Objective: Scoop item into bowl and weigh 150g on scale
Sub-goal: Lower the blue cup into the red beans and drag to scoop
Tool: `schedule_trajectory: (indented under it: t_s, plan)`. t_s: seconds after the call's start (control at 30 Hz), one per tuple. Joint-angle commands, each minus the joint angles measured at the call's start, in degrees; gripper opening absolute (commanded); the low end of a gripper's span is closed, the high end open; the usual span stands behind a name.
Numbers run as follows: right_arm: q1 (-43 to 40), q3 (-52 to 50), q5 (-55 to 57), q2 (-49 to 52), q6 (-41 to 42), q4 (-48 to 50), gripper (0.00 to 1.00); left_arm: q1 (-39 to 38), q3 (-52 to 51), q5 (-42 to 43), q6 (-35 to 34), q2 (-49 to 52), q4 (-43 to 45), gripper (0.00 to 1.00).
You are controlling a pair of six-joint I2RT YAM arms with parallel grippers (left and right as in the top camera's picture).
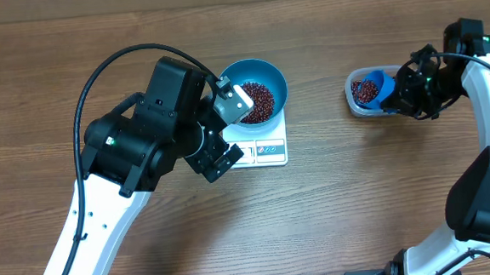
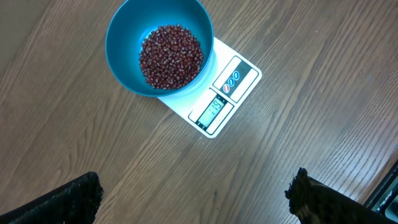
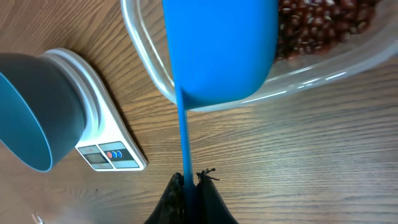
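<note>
1. The right gripper (image 3: 188, 186) is pinched tight on the thin handle of the blue scoop (image 3: 221, 50), whose cup sits over the clear tub (image 1: 352, 81) near the right edge of the desk; I cannot tell whether the cup carries any beans
2. The bowl (image 1: 271, 72) stands on the scale (image 1: 267, 150) near the middle of the desk, toward the far edge, with a heap of beans (image 1: 257, 102) already in it; more beans lie in the tub
3. The left gripper (image 1: 228, 132) hangs above the left side of the scale with its fingers spread wide, holding nothing; it should touch neither bowl nor scale, so the reading is true
4. As I judge it, the step in hand is taking a further load: dig shallow, lift with the cup level, and carry it steadily across to the bowl
5. Tip slowly over the bowl's centre in small amounts; the display is too small to read here, and too much poured in is awkward to undo
</note>
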Motion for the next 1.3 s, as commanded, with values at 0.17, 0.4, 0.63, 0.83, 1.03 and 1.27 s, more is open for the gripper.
schedule_trajectory:
  t_s: [0.17,0.4,0.63,0.83,1.03,1.27]
  plan:
    - [-2.08,0.74,0.13,-1.84,-0.2,-0.5,0.04,0.24,1.14,-0.2,0.0,-0.39,0.02,1.0]
    - [-3.34,0.74,-3.52,-1.84,-2.16,-0.5,0.04,0.24,1.11,-0.2,0.0,-0.39,0.02,0.99]
    - [-3.65,0.74,-9.03,-1.86,-5.05,-0.31,0.04,0.24,1.11,-0.2,0.0,-0.39,0.02,0.99]
    - [-3.65,0.76,-10.43,-1.86,-5.18,0.59,0.04,0.24,1.11,-0.2,0.0,-0.39,0.02,0.99]
    - [-3.67,0.76,-11.17,-1.86,-6.4,0.59,0.04,0.24,1.11,-0.2,0.0,-0.39,0.02,0.99]
    - [-3.67,0.81,-12.41,-1.86,-7.28,0.74,0.04,0.24,1.11,-0.2,0.0,-0.39,0.02,1.0]
